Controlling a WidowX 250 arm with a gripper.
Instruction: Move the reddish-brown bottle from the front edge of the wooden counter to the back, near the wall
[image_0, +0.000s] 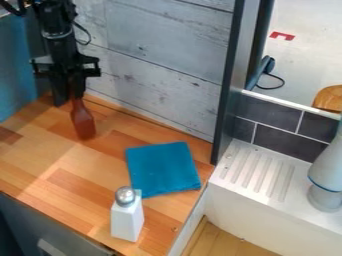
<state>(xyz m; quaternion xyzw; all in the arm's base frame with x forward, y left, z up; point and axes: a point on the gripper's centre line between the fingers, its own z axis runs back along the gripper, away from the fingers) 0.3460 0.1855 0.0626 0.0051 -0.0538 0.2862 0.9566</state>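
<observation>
Holding a brown bottle (83, 122): black gripper (69, 99) at upper left of view, fingers clenched about the narrow neck. Bottle located over the rear left part of the wooden surface (87, 175), near the panelled wall (160, 65). Long axis close to vertical; neck up, broad end down, lower end leaning slightly toward the right of view. Contact between broad end and surface: cannot tell.

Edges: rear edge of surface runs along the foot of the wall, slanting down to the black post (230, 80). Front edge slants down from the left. Right edge adjoins the white sink (257, 172), ridged on top, with dark tiles (287, 145) behind.

Spacing: folded blue cloth (163, 170) lies flat, well apart from the bottle, a stretch of bare wood between them. Its right side is near the surface's right edge. White shaker (127, 220), silver top, stands upright just beside the cloth's lower left corner, close to the front edge.

At far right, a pale rounded object (327, 175) rests on the sink's top.
</observation>
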